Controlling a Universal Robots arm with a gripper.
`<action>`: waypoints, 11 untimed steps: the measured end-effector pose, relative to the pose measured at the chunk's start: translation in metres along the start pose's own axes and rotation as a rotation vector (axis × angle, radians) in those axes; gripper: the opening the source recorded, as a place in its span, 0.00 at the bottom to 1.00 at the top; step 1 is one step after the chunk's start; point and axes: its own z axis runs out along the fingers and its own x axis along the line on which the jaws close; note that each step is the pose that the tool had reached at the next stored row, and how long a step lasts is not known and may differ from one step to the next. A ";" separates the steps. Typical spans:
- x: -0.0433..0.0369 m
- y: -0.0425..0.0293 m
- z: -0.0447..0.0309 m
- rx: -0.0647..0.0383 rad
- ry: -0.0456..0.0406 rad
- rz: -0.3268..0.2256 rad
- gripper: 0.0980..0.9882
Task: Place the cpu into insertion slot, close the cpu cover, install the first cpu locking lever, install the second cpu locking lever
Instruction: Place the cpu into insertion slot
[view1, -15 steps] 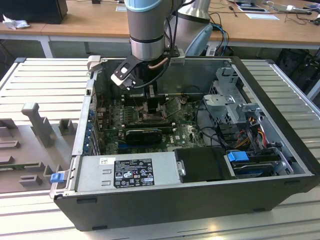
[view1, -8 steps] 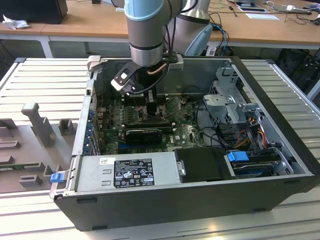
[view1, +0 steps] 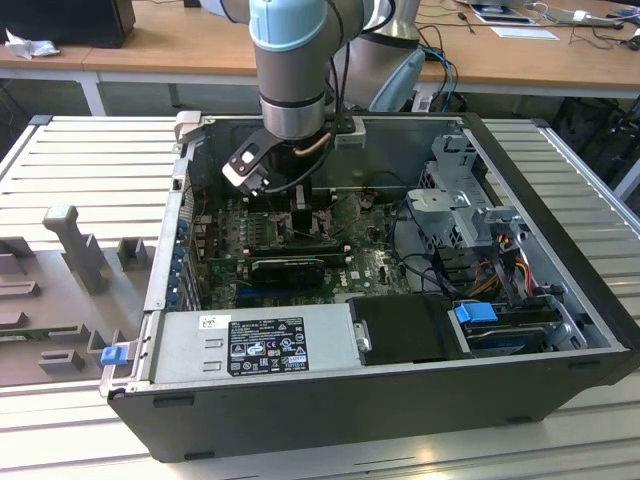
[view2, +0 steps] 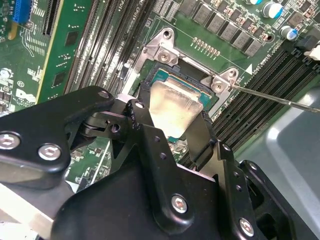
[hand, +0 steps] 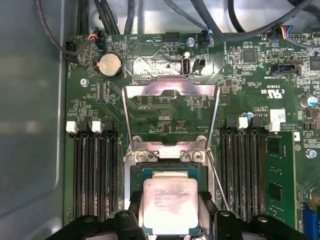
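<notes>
Hand (view2: 175, 112) is closing narrow on the cpu (hand: 169, 206). Its black fingers (view2: 201, 135) are pressing two opposite edges, w/ the silvery top facing up btwn them. Looks like a firm hold, judging by both wrist views.

Key relation: the cpu is sitting straight under the hand and directly over the insertion slot (hand: 135, 175). It's lying flat, edges running parallel to the slot's rim. It's approx square, so no real long axis to speak of. Can't tell whether it's resting fully seated in the slot or hovering just above. The rim is showing around it on the sides the fingers aren't covering.

Just beyond the slot, the cpu cover (hand: 170, 89) is standing open, swung back on its hinge away from the hand, window frame clear of the chip. One thin wire lever (view2: 277, 97) is sticking out from a slot corner, unlatched.

Long black memory slots (hand: 92, 170) are flanking both sides of the slot.

In the exterior view the arm (view1: 290, 70) is reaching down from upper centre into the open computer case (view1: 560, 330), which is lying on the ribbed surface (view1: 90, 170).
</notes>
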 end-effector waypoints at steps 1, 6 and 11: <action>0.0002 0.0001 0.0007 0.000 0.0002 0.000 0.48; 0.0003 0.0001 0.0033 0.001 -0.0002 0.000 0.48; 0.0004 0.0001 0.0036 0.001 0.0000 0.000 0.48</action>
